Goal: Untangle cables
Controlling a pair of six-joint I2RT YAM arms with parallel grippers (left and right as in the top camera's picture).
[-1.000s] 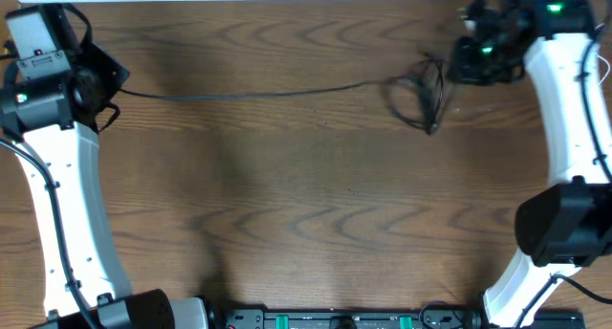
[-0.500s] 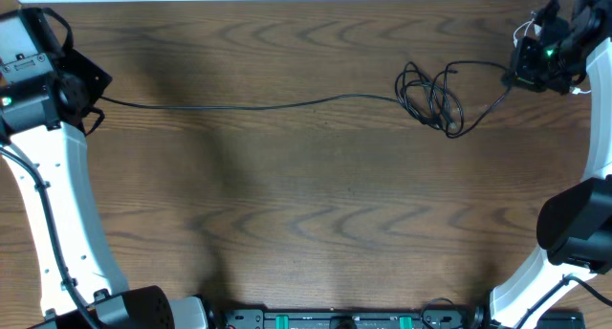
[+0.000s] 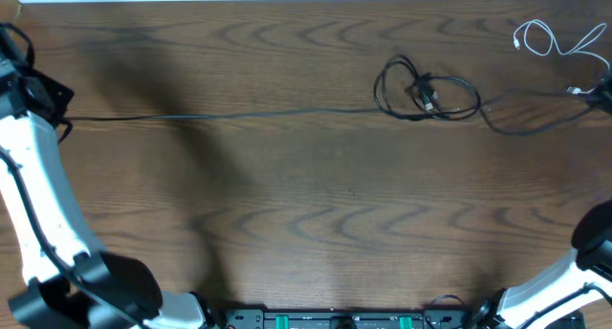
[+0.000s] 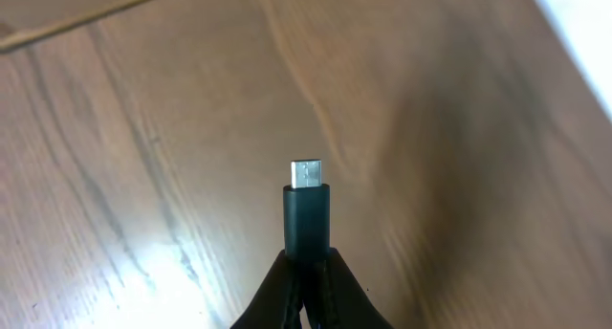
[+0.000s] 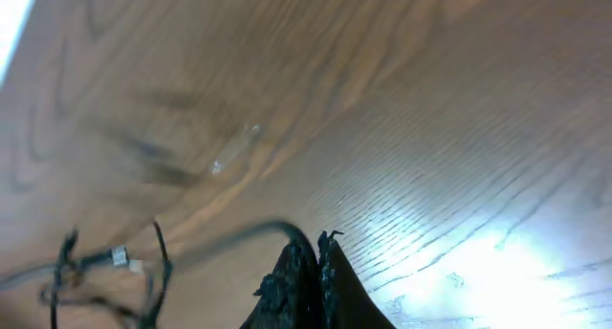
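- The black cable (image 3: 239, 114) runs almost straight from your left jaws to a cluster of loops (image 3: 426, 92), then sags on to your right jaws. A second ago that cluster sat bunched close by the right jaws. Now it lies between the two, nearer the right.
- The white cable (image 3: 537, 37) lies curled beyond the right jaws, apart from the black loops. Half a second ago it already lay there, partly hidden by the right gripper. I cannot tell whether its far tail touches anything.
- Your left gripper (image 4: 308, 264) is pinched shut on the black cable's USB-C plug (image 4: 306, 200), which stands straight out past the fingertips.
- Your right gripper (image 5: 314, 257) is shut tight on a stretch of the black cable, the cord leaving the tips toward the loops.
- Both arms have swung outward, toward the side edges of the overhead view.
- My judgement: the separating is largely done, but the loops may cinch into a knot if you pull wider. Ease the tension and open the loops instead.
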